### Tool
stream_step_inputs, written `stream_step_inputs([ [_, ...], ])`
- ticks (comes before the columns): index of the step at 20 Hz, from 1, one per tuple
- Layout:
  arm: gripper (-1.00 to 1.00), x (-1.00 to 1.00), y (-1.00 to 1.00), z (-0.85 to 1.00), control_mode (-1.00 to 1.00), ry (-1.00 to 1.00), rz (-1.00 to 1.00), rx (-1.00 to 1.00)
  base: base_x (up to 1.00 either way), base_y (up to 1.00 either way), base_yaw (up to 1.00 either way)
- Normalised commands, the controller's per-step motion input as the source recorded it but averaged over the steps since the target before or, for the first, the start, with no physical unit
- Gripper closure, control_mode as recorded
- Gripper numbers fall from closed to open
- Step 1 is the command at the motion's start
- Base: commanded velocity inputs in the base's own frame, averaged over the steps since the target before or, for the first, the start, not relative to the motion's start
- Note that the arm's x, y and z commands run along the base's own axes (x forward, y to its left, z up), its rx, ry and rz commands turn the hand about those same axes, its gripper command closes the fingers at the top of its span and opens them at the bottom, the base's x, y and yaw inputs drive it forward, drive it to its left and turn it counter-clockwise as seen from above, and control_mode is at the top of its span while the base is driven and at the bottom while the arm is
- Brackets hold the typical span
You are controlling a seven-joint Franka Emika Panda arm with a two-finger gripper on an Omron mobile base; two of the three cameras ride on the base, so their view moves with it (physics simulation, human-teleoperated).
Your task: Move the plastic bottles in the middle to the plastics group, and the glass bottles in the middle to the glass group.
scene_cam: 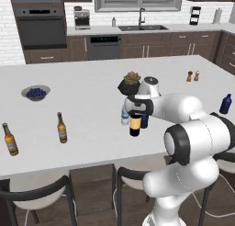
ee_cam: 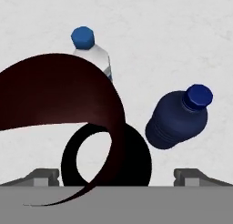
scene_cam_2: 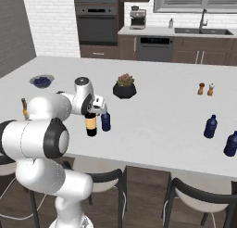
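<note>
Dark, almost black glass sits right under my gripper: I am looking straight down the wine bottle, which stands upright on the white counter with its long axis vertical and its neck pointing up at the hand. My fingers are spread as wide as they go, one on each side of the bottle's top, and they have hold of nothing. Just beyond the wine bottle stand the two plastic bottles, also upright: the dark blue bottle just beside it and the clear bottle with its blue cap slightly further off. Well apart to my left stand two amber beer bottles, necks up, near the counter's front edge. Far to my right stands another blue bottle, and past the middle cluster sits a potted plant.
</note>
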Motion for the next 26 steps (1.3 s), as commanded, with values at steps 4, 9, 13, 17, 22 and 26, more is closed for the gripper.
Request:
stream_step_inputs([
  [4,-1.00,0.00,0.01,0.00,-1.00,0.00,0.00,0.00,0.00,0.00,0.00],
  [9,1.00,0.00,0.00,0.00,-1.00,0.00,0.00,0.00,0.00,0.00,0.00],
  [13,1.00,0.00,0.00,0.00,-1.00,0.00,0.00,0.00,0.00,0.00,0.00],
  [17,1.00,-0.46,0.09,0.00,-1.00,0.00,0.01,0.00,0.00,0.00,0.00],
  [22,1.00,-0.70,0.77,0.00,-1.00,0.00,0.11,0.00,0.00,0.00,0.00],
  [26,1.00,-0.13,1.00,0.17,-1.00,0.00,0.19,0.00,0.00,0.00,0.00],
])
